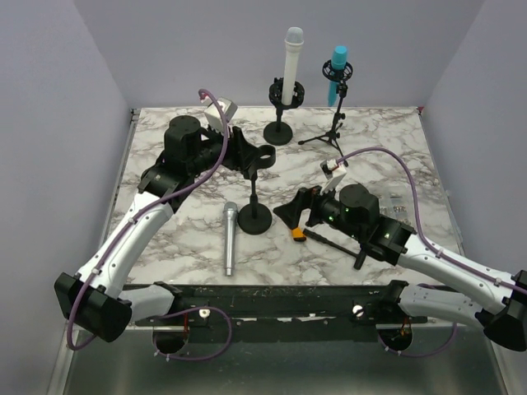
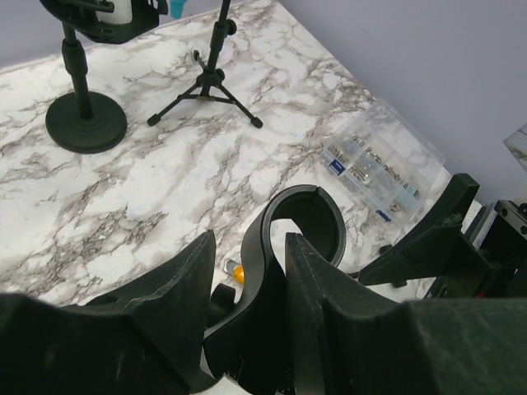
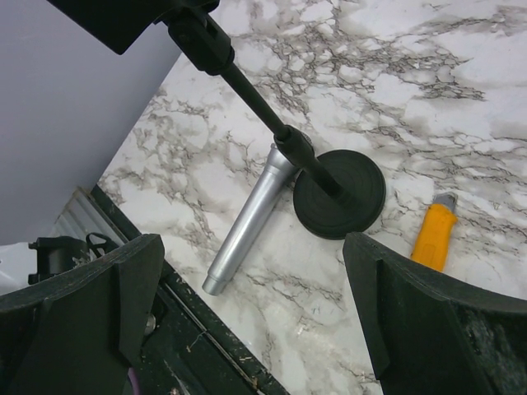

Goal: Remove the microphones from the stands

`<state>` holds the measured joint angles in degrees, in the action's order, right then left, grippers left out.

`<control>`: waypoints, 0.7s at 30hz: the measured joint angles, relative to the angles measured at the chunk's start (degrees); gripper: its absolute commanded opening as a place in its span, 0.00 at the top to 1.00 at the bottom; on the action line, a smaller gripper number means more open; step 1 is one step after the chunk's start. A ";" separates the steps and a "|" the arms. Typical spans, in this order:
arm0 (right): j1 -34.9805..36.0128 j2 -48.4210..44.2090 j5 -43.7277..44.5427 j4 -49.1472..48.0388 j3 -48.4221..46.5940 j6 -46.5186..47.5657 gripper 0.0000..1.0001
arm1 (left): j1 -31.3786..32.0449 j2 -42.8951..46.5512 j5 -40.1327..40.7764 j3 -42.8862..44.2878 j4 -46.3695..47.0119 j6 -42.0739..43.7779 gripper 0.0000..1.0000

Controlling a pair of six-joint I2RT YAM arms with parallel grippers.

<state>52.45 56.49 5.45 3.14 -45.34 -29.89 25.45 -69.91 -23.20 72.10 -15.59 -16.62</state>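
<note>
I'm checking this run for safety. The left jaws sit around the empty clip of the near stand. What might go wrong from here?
1. The left jaws straddle the empty clip high on the stand; a sideways pull may tip it.
2. The silver microphone lies loose beside the stand's base, near the front edge of the table; a falling stand might roll it off.
3. The orange knife lies well below the open right jaws and could be knocked only if they come down.

No legible writing in any view.
The only label is a small blue sticker [image 2: 336, 165] on the clear compartment box [image 2: 387, 177], just right of the microphone stand clip [image 2: 303, 220] in the left wrist view; its print is too small to read.
</note>
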 measured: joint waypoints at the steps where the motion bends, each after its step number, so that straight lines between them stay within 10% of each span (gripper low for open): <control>1: 0.00 0.09 0.02 0.00 0.00 0.00 0.00 | 0.00 0.52 0.00 -1.07 1.27 -0.31 0.64; 13: 0.00 1.36 0.02 -0.24 1.20 -0.04 0.00 | 0.00 3.76 1.20 -15.15 10.64 -3.69 0.64; 21: 0.00 1.62 0.04 -0.26 1.60 -0.07 0.00 | -0.07 0.90 2.05 -16.70 9.38 -5.73 0.31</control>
<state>52.45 58.11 5.50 2.87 -43.75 -29.95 25.39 -69.01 -21.15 55.40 -6.22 -22.35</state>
